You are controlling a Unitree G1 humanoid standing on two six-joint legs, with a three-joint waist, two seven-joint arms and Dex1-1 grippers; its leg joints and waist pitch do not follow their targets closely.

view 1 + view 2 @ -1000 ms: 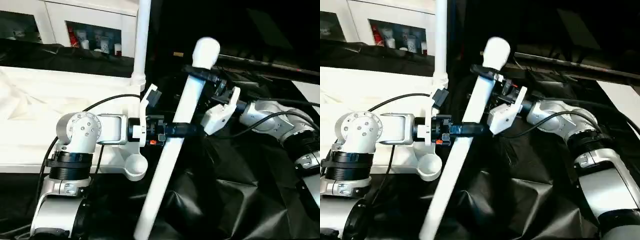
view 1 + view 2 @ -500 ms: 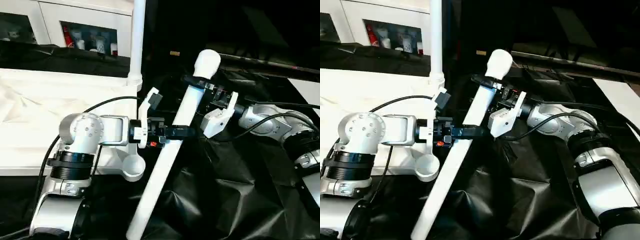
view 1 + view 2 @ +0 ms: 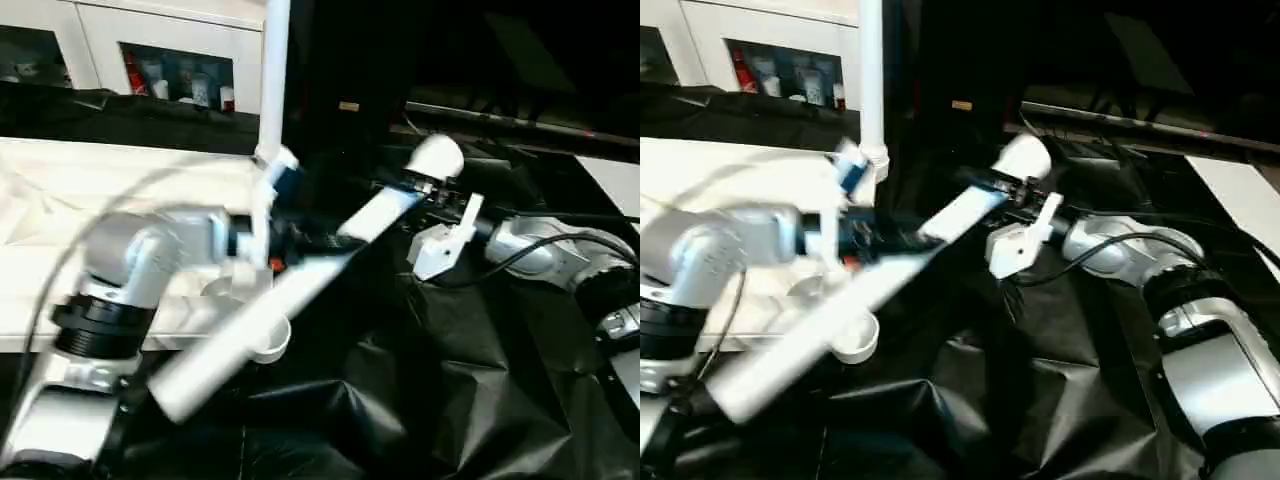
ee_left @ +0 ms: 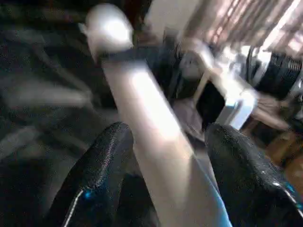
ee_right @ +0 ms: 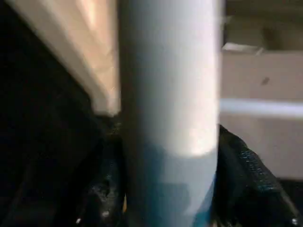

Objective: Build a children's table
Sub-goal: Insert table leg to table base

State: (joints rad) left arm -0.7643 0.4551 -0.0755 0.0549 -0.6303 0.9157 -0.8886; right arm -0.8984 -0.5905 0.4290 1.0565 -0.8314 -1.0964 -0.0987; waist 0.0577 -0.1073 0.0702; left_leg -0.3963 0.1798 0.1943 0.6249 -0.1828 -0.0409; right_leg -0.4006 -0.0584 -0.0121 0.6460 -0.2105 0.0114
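Leg in hand: loose leg (image 3: 300,290) slants across the middle, its rounded end up at the right pincer (image 3: 420,192), its wide end low and past the left pincer (image 3: 300,240) on the robot's own side.
Right pincer: closed on the loose leg just below the rounded end; in the right wrist view its fingers (image 5: 241,175) press both sides of the leg.
Left pincer: open around the middle of the loose leg; in the left wrist view the fingers (image 4: 102,165) flank the leg, one of them apart from it.
Tabletop: tabletop (image 3: 60,200) lies flat, to the left of the left pincer, its raised rim running just beside that arm.
Standing leg: standing leg (image 3: 272,70) rises upright from the tabletop's far corner, just behind the left pincer.
Socket: corner socket (image 3: 268,345) sits below the left pincer, mouth up, the loose leg passing over it.
Open room: black sheet (image 3: 420,400) spreads wrinkled below the right pincer.
Cabinet: cabinet (image 3: 150,40) stands well behind the left pincer; small jars (image 3: 180,78) sit behind its glass.
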